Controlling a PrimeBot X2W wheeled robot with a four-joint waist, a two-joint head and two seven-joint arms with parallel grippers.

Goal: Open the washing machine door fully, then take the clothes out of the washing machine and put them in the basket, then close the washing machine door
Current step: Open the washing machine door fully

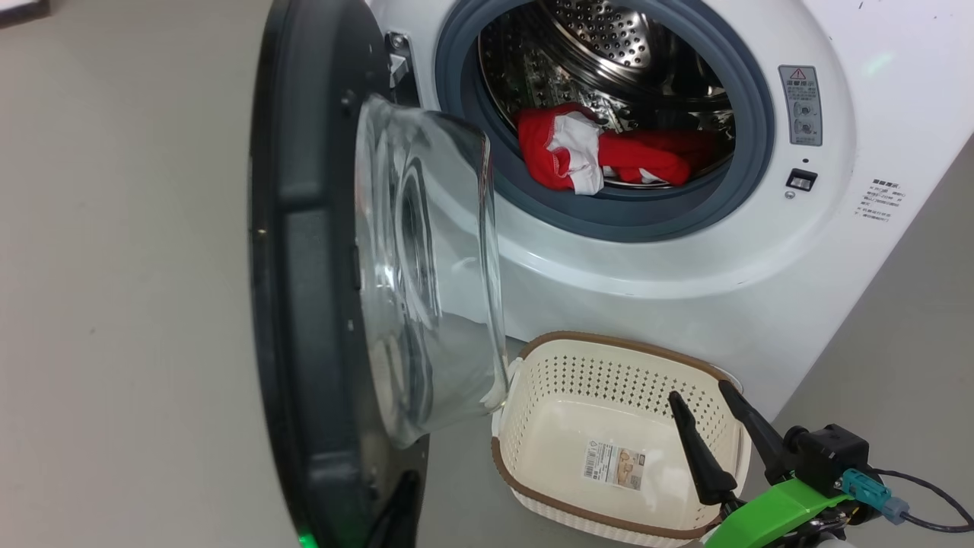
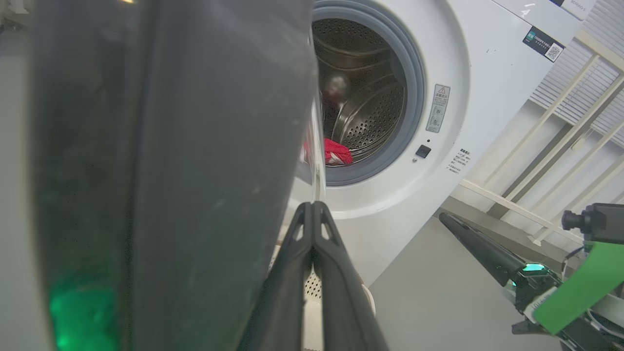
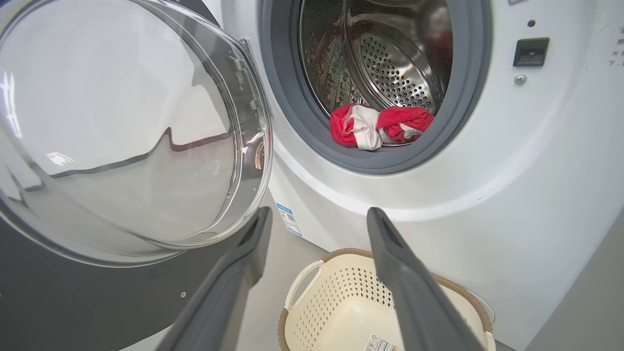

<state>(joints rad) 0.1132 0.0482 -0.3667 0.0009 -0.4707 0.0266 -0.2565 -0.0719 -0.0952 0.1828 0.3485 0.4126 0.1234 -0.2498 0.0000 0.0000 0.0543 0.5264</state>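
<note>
Red clothes (image 1: 609, 156) lie inside washing machine (image 1: 685, 266), upper centre. Washing machine door (image 1: 304, 266) open wide, basket (image 1: 578, 380) empty. Left gripper (image 2: 312, 204) pinched together, right gripper (image 1: 698, 390) spread, holding nothing.

In the left wrist view the washing machine door (image 2: 170, 146) hides most of the clothes (image 2: 337, 152).

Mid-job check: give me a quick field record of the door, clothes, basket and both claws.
door: large, round, glossy black, clear glass bowl window; standing open
clothes: red and white cloth garments; inside white washing machine, at front lip of steel drum
basket: cream perforated plastic, brown rim; on floor under drum opening, no clothes in it
left claw: shut, beside door's edge
right claw: open, holding nothing, above basket
</note>
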